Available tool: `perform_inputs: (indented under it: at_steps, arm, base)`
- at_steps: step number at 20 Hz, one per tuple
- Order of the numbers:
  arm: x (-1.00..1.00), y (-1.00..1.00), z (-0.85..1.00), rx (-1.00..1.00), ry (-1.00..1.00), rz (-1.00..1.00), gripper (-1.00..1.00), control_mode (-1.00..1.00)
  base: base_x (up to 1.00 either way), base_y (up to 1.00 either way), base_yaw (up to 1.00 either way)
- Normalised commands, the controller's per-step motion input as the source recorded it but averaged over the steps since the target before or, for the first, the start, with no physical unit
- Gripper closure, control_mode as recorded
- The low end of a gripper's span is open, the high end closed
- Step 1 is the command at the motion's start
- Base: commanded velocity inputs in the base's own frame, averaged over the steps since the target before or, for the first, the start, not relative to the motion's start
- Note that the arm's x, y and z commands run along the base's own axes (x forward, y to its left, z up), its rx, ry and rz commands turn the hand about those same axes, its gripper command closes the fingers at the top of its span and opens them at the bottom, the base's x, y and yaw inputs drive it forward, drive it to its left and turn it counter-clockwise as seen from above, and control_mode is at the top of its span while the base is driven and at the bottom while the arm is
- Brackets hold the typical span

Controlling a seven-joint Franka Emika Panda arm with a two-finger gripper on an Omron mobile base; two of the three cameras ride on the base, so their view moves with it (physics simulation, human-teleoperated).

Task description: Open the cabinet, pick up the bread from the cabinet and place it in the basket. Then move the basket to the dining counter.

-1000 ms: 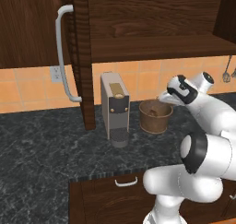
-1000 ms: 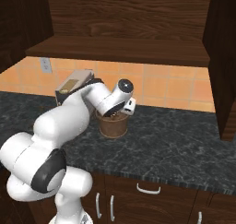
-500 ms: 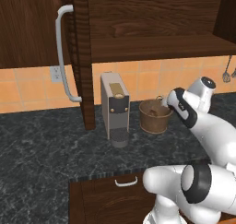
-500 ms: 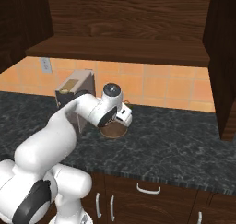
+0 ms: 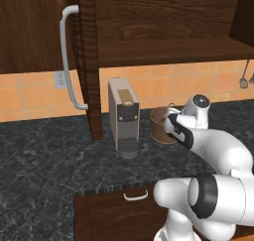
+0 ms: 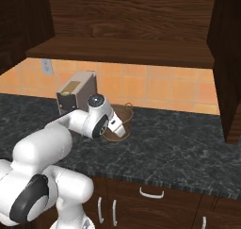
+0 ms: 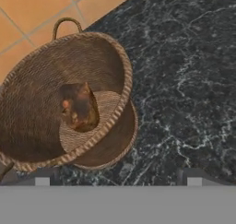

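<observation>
Looking down the hand [image 7: 118,179], the small round brown woven basket [image 7: 69,103] with the bun [image 7: 79,107] lies toward 10 o'clock; its 2 fingertips stand apart, empty.

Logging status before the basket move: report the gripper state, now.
Gripper: open, holding nothing, fingertips apart beside the basket; bread lies inside.

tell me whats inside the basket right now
In the hand view, the bread lies on the woven floor of the basket, toward one wall. The near wall covers part of the floor, so anything lying there stays hidden.
</observation>
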Motion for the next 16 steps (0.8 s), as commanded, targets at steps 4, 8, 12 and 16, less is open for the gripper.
perform_inputs:
  at_steps: [4, 8, 12, 16]
  arm:
    - [0.13, 0.0, -0.02, 0.0, 0.08, -0.17, -1.0, -1.0]
    - [0.04, -0.14, -0.01, 0.0, 0.12, -0.12, -1.0, -1.0]
    - [0.13, -0.11, -0.06, 0.02, 0.1, -0.08, -1.0, -1.0]
    - [0.35, -0.04, -0.04, 0.08, 0.0, -0.01, -1.0, -1.0]
  base:
    - [0.0, 0.0, 0.0]
    - [0.0, 0.0, 0.0]
    - [0.0, 0.0, 0.0]
    - [0.0, 0.0, 0.0]
